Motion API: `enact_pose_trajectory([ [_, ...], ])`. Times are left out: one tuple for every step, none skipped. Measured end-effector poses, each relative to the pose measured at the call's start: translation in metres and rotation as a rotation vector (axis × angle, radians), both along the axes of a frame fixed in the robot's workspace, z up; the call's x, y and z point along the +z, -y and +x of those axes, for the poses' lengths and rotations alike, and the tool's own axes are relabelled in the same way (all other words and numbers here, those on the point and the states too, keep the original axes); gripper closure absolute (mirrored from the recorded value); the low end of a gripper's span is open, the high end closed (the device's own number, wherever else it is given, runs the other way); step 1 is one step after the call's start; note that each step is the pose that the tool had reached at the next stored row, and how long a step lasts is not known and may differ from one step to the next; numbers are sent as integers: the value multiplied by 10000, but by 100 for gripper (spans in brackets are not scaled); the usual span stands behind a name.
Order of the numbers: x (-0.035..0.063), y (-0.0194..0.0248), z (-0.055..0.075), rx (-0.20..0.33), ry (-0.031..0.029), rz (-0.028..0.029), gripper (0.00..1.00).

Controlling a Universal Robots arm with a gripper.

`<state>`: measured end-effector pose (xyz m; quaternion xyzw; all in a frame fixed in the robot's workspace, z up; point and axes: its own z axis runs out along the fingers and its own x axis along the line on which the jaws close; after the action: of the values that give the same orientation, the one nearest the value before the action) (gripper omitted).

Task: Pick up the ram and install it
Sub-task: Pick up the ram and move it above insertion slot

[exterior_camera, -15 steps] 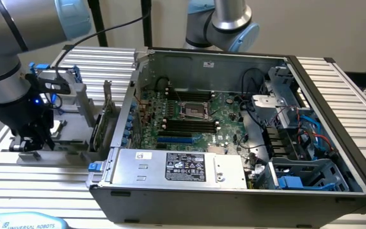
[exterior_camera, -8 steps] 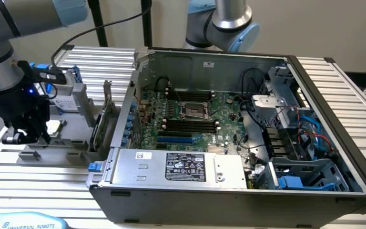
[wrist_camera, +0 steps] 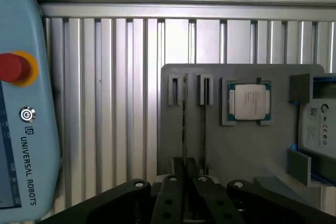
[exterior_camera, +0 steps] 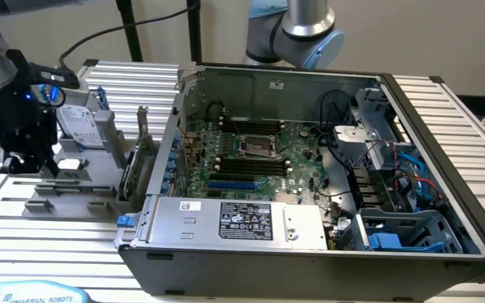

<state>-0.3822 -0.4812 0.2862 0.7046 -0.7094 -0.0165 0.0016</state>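
The ram [wrist_camera: 185, 114] is held on edge in my gripper, lifted clear of its slot in the grey holder [wrist_camera: 236, 150], seen as a thin line; a second thin stick [wrist_camera: 203, 124] stands in the slot beside it. My gripper [wrist_camera: 185, 169] hangs right over the ram's near end, with its black fingers [wrist_camera: 177, 170] pressed in on either side of the stick. In the exterior view the gripper [exterior_camera: 25, 161] is low over the holder [exterior_camera: 65, 192] at that view's left, outside the open computer case [exterior_camera: 310, 265]. The motherboard's black memory slots [exterior_camera: 251, 167] lie inside the case.
A square silver processor chip [wrist_camera: 249, 102] sits in the holder beside the slots, and a hard drive [wrist_camera: 321, 129] is further along. A larger card [exterior_camera: 141, 148] stands upright by the case wall. A blue teach pendant [wrist_camera: 21, 103] lies on the slatted table [wrist_camera: 115, 103].
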Motion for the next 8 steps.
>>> enact_pose_trajectory([
  [49,-2,8,0,-1,-1,87],
  [93,-3,18,0,-1,-1,87],
  [137,-5,29,-1,0,0,87],
  [179,-7,45,0,-1,-1,87],
  [215,-8,65,0,0,0,87],
  [250,-9,91,-1,1,3,87],
  [284,-11,122,0,1,8,87],
  [316,-11,156,0,0,13,87],
])
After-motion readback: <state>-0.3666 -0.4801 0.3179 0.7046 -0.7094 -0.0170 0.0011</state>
